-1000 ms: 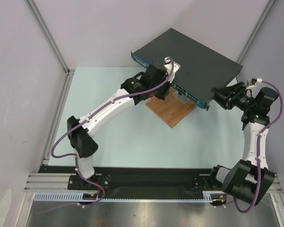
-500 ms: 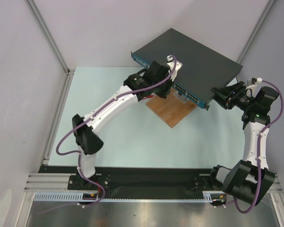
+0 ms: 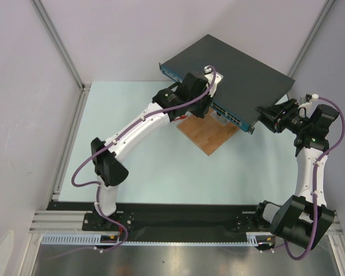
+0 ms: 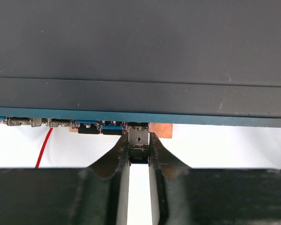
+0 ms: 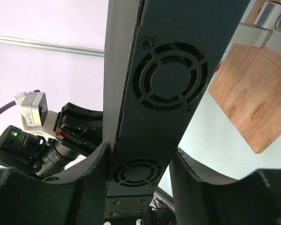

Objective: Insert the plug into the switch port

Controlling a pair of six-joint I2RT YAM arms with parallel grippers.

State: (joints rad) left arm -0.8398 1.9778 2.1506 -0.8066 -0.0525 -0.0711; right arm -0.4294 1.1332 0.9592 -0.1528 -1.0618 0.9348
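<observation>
The switch (image 3: pixel 236 63) is a flat dark grey box with a blue front strip (image 3: pixel 225 113) of ports, lying at an angle at the back. In the left wrist view my left gripper (image 4: pixel 139 137) is shut on a small metal plug (image 4: pixel 139 140), whose tip meets a port on the blue strip (image 4: pixel 201 121) of the switch (image 4: pixel 140 47). From above, the left gripper (image 3: pixel 204 106) is hidden under its wrist at the strip. My right gripper (image 3: pixel 263 115) clamps the switch's right end; its jaws (image 5: pixel 140 159) straddle the vented side (image 5: pixel 152 93).
A brown wooden board (image 3: pixel 207 135) lies under the switch's front edge and shows in the right wrist view (image 5: pixel 253 98). A thin red wire (image 4: pixel 43 147) hangs below the strip. Aluminium frame posts (image 3: pixel 60 43) and walls enclose the table.
The left arm's elbow has shifted right and its wrist has edged closer to the switch's front. The right arm and the switch have not moved.
</observation>
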